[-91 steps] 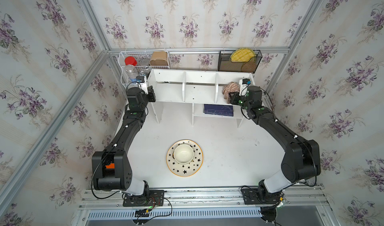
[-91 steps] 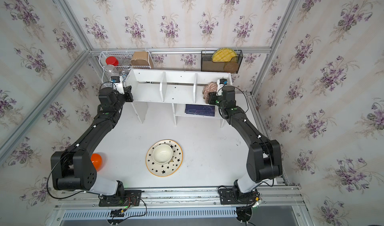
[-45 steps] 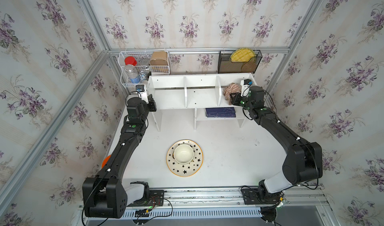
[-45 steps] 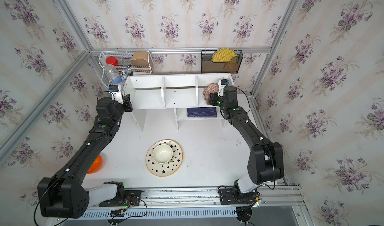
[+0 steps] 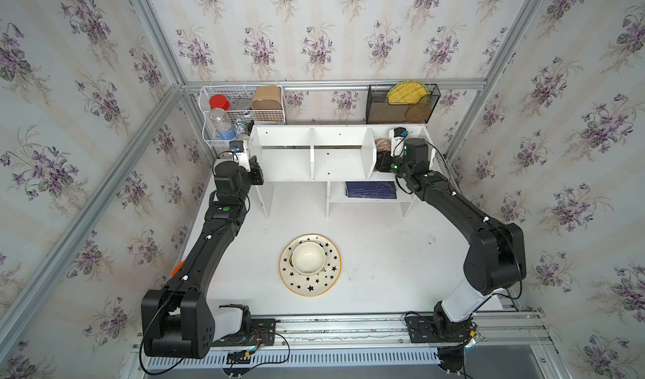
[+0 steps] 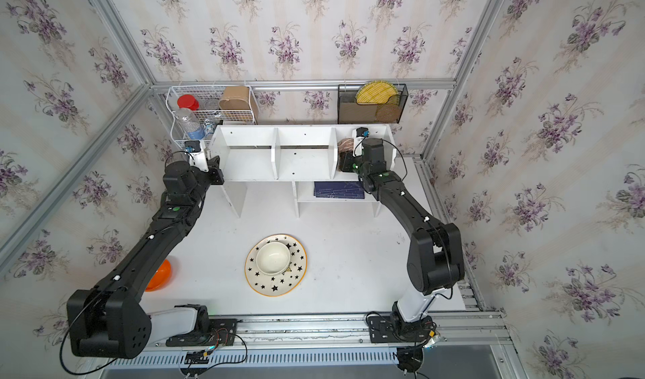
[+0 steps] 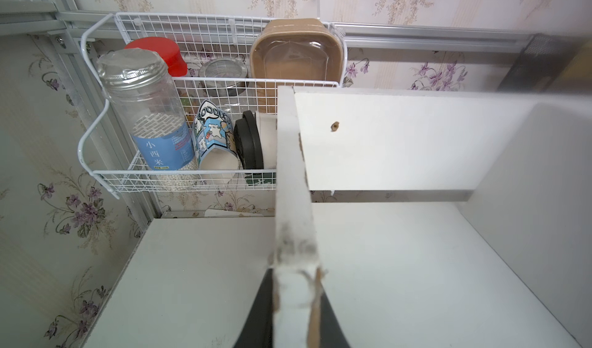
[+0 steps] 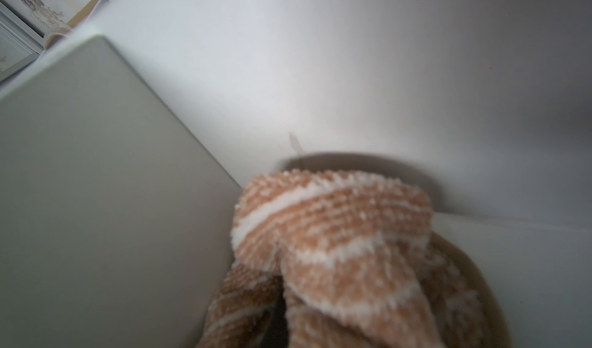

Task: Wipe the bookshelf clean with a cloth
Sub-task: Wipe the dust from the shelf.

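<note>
Seen from my remote station, a star-patterned plate carrying a cream bowl sits on the white tabletop in front of the bookshelf, well apart from its legs. An orange bowl lies off the shelf's left front, partly hidden under my left arm.

At the bookshelf's left end, the left pincer is clenched on the front edge of the outer side panel. In the left wrist view its dark fingers press either face of that chipped white board.

A dark blue book lies flat on the bookshelf's small lower shelf, below the right-end compartment. Inside that compartment the right pincer is clamped on the cloth. The brown, beige-striped cloth is bunched into a ball beside the divider and near the back panel. In the right wrist view the cloth fills the corner where divider, back panel and floor meet. The middle and left compartments hold nothing.

Behind the bookshelf's left end a white wire basket of jars hangs on the wall. Behind the right end hangs a black mesh organizer.
</note>
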